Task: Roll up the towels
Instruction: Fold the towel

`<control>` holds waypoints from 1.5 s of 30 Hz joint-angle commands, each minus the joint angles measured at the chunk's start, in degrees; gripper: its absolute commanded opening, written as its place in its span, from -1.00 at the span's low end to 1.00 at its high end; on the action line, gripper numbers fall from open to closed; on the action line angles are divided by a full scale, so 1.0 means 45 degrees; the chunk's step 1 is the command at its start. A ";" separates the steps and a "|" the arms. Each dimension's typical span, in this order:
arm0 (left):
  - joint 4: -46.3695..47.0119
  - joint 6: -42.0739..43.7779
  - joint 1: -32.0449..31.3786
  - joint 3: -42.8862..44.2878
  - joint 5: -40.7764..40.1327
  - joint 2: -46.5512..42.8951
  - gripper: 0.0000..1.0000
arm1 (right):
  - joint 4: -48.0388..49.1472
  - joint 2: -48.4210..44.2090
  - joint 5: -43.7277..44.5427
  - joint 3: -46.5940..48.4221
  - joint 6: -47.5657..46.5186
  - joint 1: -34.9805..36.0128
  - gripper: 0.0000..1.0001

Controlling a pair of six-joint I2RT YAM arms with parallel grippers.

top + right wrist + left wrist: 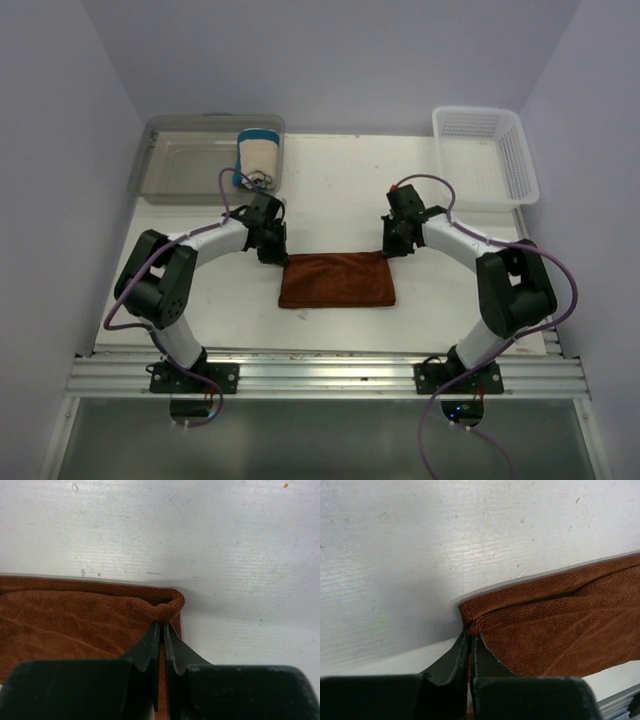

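A rust-brown towel (337,279) lies folded flat on the white table between the two arms. My left gripper (273,252) is shut on the towel's far left corner (471,622), and the cloth bunches at the fingertips. My right gripper (393,246) is shut on the far right corner (168,611), which is puckered up the same way. A cream towel with blue edges (258,157) stands rolled up in the clear bin at the back left.
The clear plastic bin (180,165) sits at the back left of the table. A white mesh basket (485,155) stands at the back right. The metal rail (330,375) with the arm bases runs along the near edge.
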 commanded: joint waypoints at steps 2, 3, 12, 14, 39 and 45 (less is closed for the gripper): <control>0.0020 0.0336 0.0050 0.0591 -0.0240 -0.0334 -1.00 | 0.0585 -0.0037 -0.0139 -0.0294 0.0066 0.0019 -0.99; -0.0019 0.0355 0.0031 0.0611 -0.0318 -0.0432 -1.00 | 0.0662 -0.0116 -0.0101 -0.0334 0.0085 -0.0001 -1.00; -0.0391 0.0648 0.0050 0.0865 -0.0651 -0.1136 -1.00 | 0.0857 -0.0839 0.0271 -0.0744 0.0280 0.0019 -1.00; -0.0313 0.0707 0.0050 0.0982 -0.0573 -0.1039 -0.98 | 0.0878 -0.0936 0.0271 -0.0764 0.0319 0.0019 -1.00; -0.1175 -0.0386 -0.1200 0.1219 -0.0888 -0.2426 -0.25 | -0.0237 -0.2442 0.1658 -0.0451 0.0884 0.1717 -0.82; -0.0471 -0.0426 -0.1219 0.0904 -0.1274 -0.0847 -0.32 | -0.0371 -0.1115 0.3019 -0.0452 0.0964 0.1621 -0.85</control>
